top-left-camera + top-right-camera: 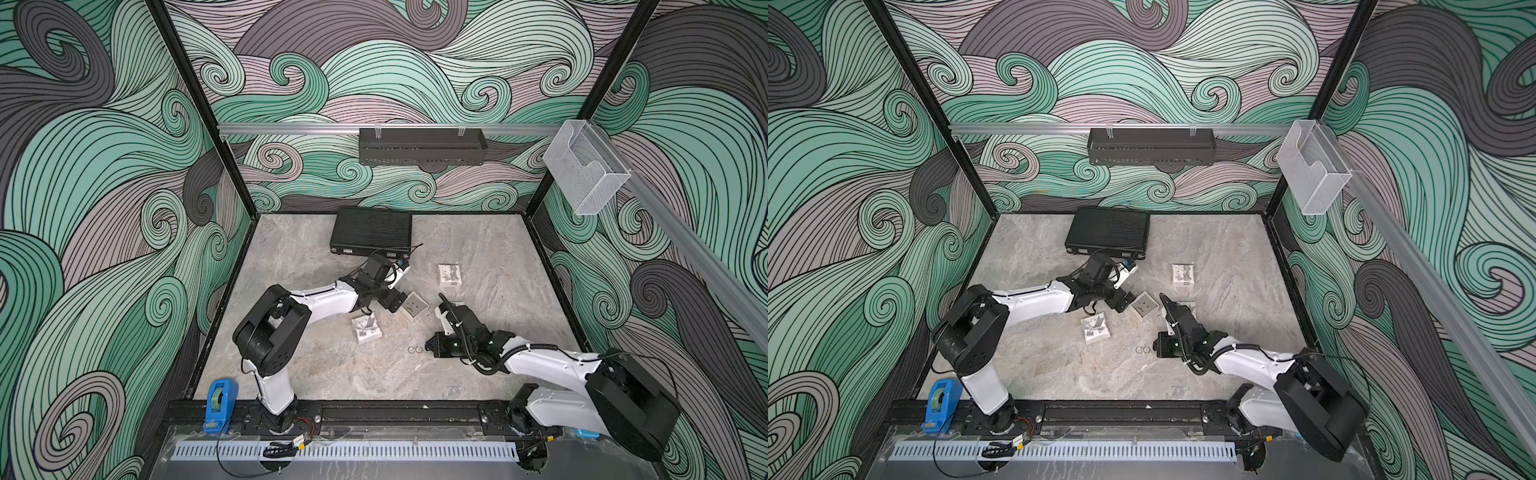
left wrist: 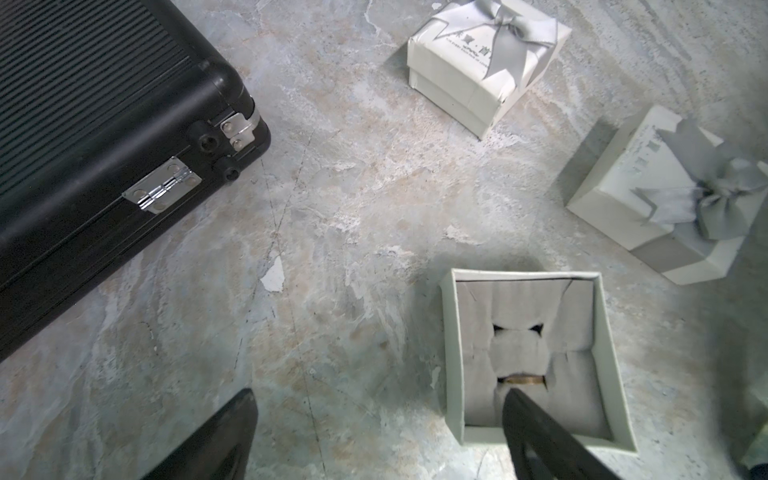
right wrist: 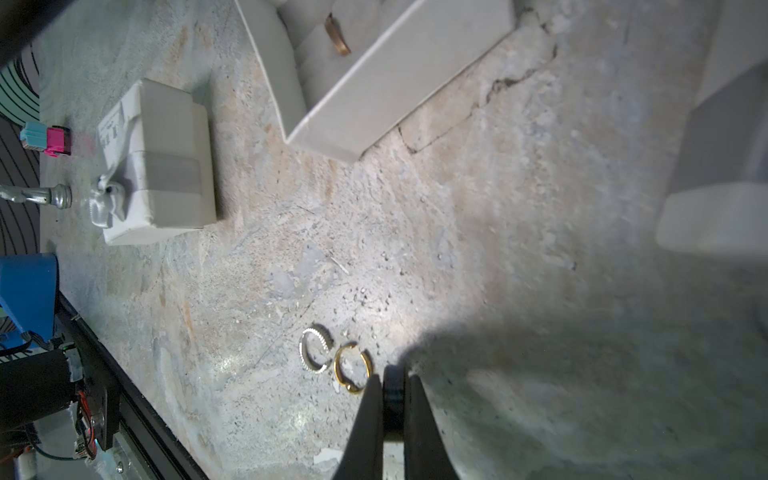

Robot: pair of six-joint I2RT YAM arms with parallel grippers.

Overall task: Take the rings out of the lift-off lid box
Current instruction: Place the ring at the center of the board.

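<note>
gold ring [image 3: 338, 372], silvery ring [image 3: 303, 353], black ring [image 3: 393, 390], black ribbed case [image 2: 83, 124], grey-bowed white box [image 2: 478, 70]

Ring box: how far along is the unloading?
Done: the open box has its lid off; a silver ring and a gold ring lie on the table. In hand: the right gripper pinches a black ring low beside them. Remaining: one bronze-toned ring sits in the foam slot, with the open left gripper poised at it.

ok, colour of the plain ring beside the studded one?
Gold; the plain ring shows best in the right wrist view.
</note>
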